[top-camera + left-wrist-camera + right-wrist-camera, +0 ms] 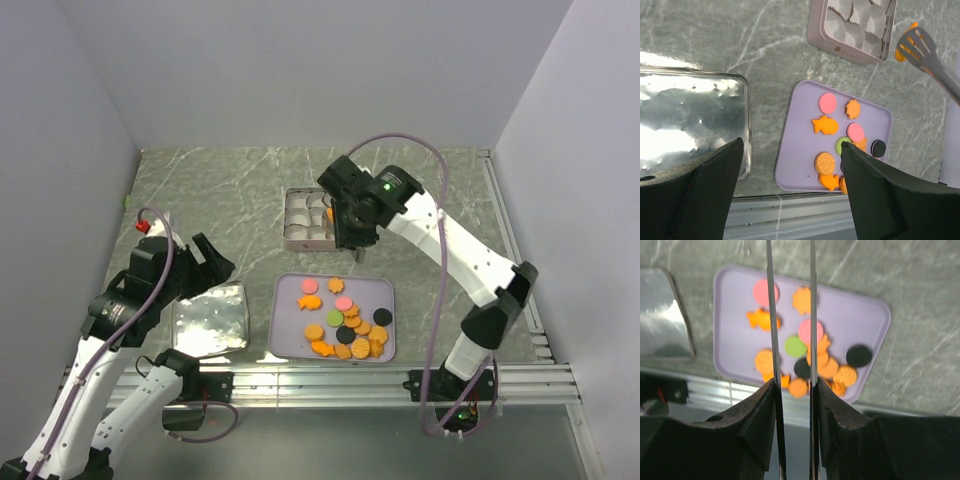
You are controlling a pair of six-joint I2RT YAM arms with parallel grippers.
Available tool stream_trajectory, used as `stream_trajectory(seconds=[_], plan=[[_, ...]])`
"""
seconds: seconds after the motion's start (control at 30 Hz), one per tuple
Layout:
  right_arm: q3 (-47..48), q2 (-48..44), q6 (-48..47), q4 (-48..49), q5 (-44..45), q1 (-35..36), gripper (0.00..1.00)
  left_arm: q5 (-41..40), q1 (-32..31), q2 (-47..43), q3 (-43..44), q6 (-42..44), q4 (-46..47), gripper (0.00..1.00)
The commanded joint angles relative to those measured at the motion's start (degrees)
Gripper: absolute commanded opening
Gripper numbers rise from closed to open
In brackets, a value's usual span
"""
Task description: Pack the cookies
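The right gripper was closed partway on grey tongs, with one orange cookie at their slotted tip by the edge of the square tin. The tin held white paper cups, too bunched to count. The tong arms crossed the wrist view over the one purple tray, where the remaining cookies lay: two pink, one green, at least two black, and an overlapping orange heap. The left gripper gaped wide and empty, beside one silver lid.
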Motion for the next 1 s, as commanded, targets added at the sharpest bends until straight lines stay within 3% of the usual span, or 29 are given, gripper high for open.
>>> stream_trajectory(seconds=[0.0, 0.23, 0.37, 0.43, 0.97], plan=[[7.1, 3.8, -2.9, -5.0, 3.5, -3.4, 0.33, -3.4, -0.1, 0.4, 4.2, 2.0, -1.8, 0.86], [16.6, 11.6, -6.6, -4.2, 2.3, -10.3, 0.32, -9.0, -0.2, -1.8, 8.0, 4.1, -4.3, 0.90], [20.8, 16.5, -8.6, -3.3, 1.0, -12.6, 0.31, -12.6, -0.2, -7.8, 9.3, 2.8, -3.0, 1.00], [23.6, 18.4, -9.7, -3.3, 0.2, -13.5, 0.31, -13.2, -0.2, -8.9, 10.5, 2.3, -3.1, 0.99], [28.4, 28.8, -12.6, -0.5, -2.5, -17.5, 0.31, -8.6, -0.2, -4.1, 14.9, 7.4, -7.7, 0.99]])
